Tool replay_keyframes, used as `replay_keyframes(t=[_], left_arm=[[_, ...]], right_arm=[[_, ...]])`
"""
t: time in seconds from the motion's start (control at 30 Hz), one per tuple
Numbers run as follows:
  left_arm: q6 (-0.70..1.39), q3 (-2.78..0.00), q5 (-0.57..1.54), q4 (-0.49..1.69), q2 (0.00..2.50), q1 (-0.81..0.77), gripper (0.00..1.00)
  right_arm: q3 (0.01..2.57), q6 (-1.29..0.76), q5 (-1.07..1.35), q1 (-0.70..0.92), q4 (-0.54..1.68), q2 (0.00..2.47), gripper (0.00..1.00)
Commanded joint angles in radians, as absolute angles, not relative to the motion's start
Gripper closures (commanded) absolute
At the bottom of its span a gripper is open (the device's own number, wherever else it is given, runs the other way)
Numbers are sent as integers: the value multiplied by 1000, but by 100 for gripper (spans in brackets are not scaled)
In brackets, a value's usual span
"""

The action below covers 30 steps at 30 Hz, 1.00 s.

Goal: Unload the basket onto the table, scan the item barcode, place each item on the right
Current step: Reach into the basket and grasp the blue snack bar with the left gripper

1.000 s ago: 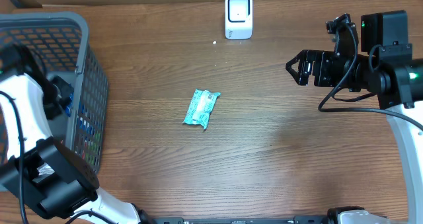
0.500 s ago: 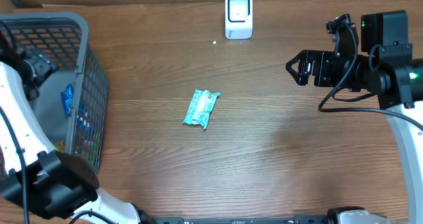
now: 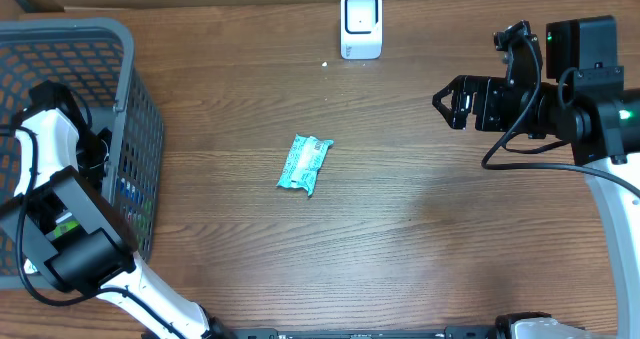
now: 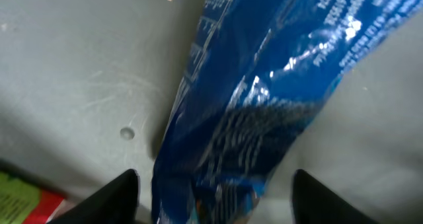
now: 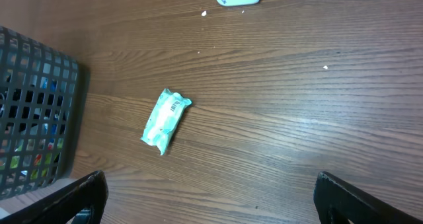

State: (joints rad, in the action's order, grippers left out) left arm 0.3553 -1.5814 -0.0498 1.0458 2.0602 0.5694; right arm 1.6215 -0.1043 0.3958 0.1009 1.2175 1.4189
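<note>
Presumably light, soft, slippery foil: blue packet (image 4: 264,85) lying between left gripper (image 4: 215,181) fingers, spread, gripping nothing yet; best pinched across crumpled middle. Right gripper (image 5: 208,184) wide open, empty.

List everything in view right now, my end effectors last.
table: one, brown wood, under everything
scanner: one, white, far edge, centre
green packet: one, table centre, barcode up
basket: one, grey mesh, left side
blue packet: one, basket floor
other packets: count unclear, mixed colours, in basket
left end effector: one, black, open, in basket, straddling blue packet
right end effector: one, black, open, empty, over table's right
</note>
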Motion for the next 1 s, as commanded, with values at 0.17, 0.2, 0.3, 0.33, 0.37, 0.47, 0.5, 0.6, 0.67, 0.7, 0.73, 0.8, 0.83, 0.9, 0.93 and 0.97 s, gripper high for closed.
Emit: replay_keyframes(t=[0.17, 0.2, 0.3, 0.33, 0.37, 0.47, 0.5, 0.6, 0.67, 0.7, 0.73, 0.8, 0.83, 0.9, 0.93, 0.97], left_arm=[[356, -1581, -52, 1039, 2086, 568, 87], [356, -1581, -52, 1041, 2085, 568, 96], [356, -1604, -51, 1074, 2081, 569, 96], [356, -1622, -52, 1093, 2080, 569, 96], [356, -1652, -52, 1122, 2079, 569, 96], [351, -1771, -52, 1220, 2079, 569, 96], [347, -1822, -52, 1255, 2079, 569, 95], [347, -2009, -51, 1377, 2079, 569, 96], [347, -2151, -51, 1460, 2079, 566, 96], [344, -2224, -51, 1500, 2079, 563, 96], [344, -2316, -51, 1550, 2079, 560, 96], [344, -2461, -50, 1627, 2079, 551, 96], [343, -2549, -43, 1673, 2079, 543, 96], [274, -2658, 43, 1690, 2069, 522, 96], [236, -2687, 121, 1690, 2054, 508, 96], [232, -2707, 199, 1689, 2030, 485, 96]], right_arm=[[1644, -104, 402, 105, 1205, 1417, 0], [1644, -104, 402, 105, 1203, 1417, 0], [1644, -104, 402, 105, 1198, 1417, 0], [1644, -103, 402, 105, 1198, 1417, 0], [1644, -103, 402, 105, 1198, 1417, 0], [1644, -104, 402, 105, 1198, 1417, 0], [1644, -104, 402, 105, 1198, 1417, 0], [1644, -104, 402, 105, 1198, 1417, 0], [1644, -104, 402, 105, 1198, 1417, 0], [1644, -104, 402, 105, 1198, 1417, 0], [1644, -104, 402, 105, 1198, 1417, 0], [1644, -104, 402, 105, 1198, 1417, 0], [1644, -104, 402, 105, 1198, 1417, 0], [1644, -104, 402, 105, 1198, 1417, 0], [1644, -104, 402, 105, 1198, 1417, 0], [1644, -104, 402, 105, 1197, 1417, 0]])
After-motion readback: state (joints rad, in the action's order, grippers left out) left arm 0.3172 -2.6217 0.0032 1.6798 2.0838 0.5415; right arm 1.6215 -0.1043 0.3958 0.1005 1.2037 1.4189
